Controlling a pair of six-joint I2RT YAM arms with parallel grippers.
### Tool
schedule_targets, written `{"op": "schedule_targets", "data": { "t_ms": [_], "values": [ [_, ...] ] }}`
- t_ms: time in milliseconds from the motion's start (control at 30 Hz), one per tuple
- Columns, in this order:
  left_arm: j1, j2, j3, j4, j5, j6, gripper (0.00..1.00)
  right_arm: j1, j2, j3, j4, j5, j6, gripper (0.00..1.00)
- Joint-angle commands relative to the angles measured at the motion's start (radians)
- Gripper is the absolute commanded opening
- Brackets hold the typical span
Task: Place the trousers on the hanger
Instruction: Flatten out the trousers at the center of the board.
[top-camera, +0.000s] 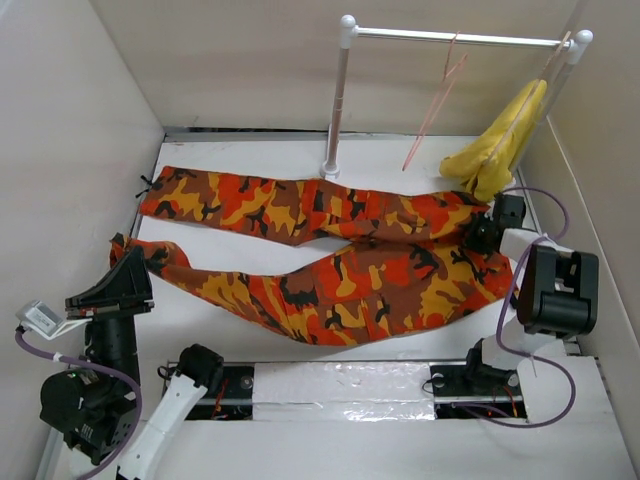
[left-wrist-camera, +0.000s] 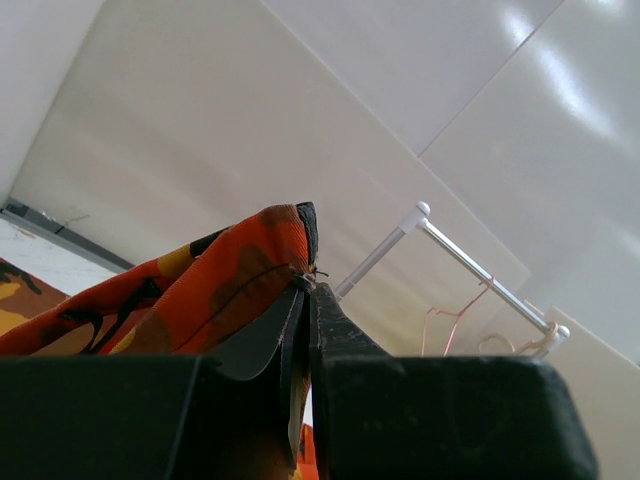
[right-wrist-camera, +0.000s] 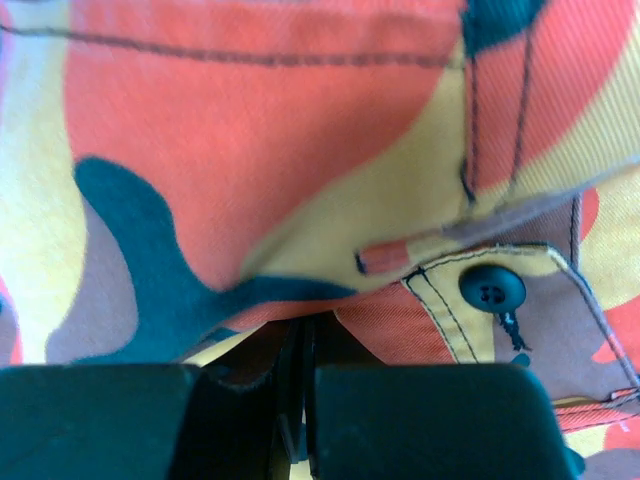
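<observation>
The camouflage trousers (top-camera: 330, 250) lie spread across the table, both legs running left, waist at the right. My left gripper (top-camera: 128, 262) is shut on the hem of the near leg and holds it high above the table; the cloth (left-wrist-camera: 200, 290) drapes over its fingers in the left wrist view. My right gripper (top-camera: 482, 232) is shut on the waist; the waistband with a dark button (right-wrist-camera: 492, 288) fills the right wrist view. The salmon-pink hanger (top-camera: 437, 100) hangs on the rail at the back, and shows small in the left wrist view (left-wrist-camera: 455, 318).
A white rail stand (top-camera: 340, 100) stands at the back, its bar running right. A plain yellow cloth (top-camera: 500, 140) hangs on a paler hanger at the bar's right end. White walls close the table on three sides.
</observation>
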Motion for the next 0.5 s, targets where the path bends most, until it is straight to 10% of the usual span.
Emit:
{"op": "schedule_targets", "data": {
  "t_ms": [0, 167, 467],
  "values": [
    [-0.002, -0.057, -0.004, 0.081, 0.012, 0.006, 0.00, 0.063, 0.070, 0.090, 0.119, -0.081, 0.020, 0.05],
    [-0.002, -0.065, -0.013, 0.087, 0.004, 0.010, 0.00, 0.129, 0.084, 0.205, 0.083, -0.055, -0.001, 0.06],
    [-0.002, -0.111, -0.025, 0.098, -0.011, 0.012, 0.00, -0.061, -0.414, -0.156, 0.028, 0.003, 0.049, 0.57]
  ]
}}
